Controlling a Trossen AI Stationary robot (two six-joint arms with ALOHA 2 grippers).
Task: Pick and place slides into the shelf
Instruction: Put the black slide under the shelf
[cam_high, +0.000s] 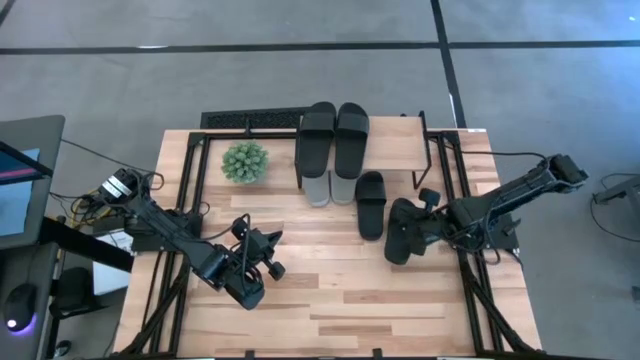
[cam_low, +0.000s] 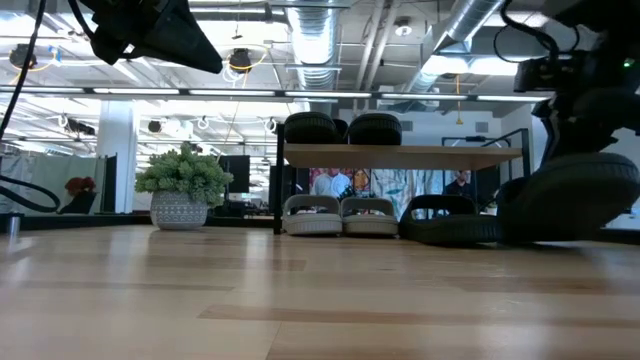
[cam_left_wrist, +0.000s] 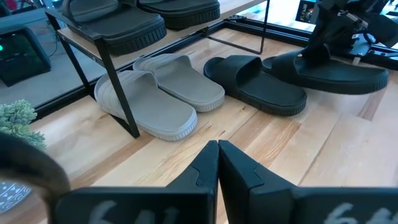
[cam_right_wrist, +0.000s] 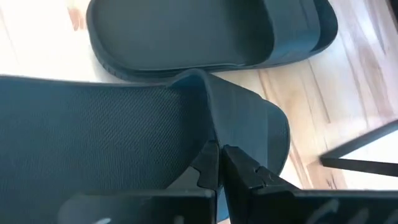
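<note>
— Where's the right claw (cam_high: 408, 232)?

— Near the table's (cam_high: 350, 300) right edge, pinching a black slide (cam_high: 404, 231) by its strap.

— And the other slides?

— One black pair (cam_high: 334, 138) sits on the shelf's (cam_high: 395, 145) top board at the far edge. The grey pair (cam_high: 331, 187) lies under it on the table. A loose black slide (cam_high: 371, 203) lies just beside the held one.

— The left claw (cam_high: 247, 265)?

— Pressed together, holding nothing, toward the near left, with a potted plant (cam_high: 245, 161) beyond it.
</note>
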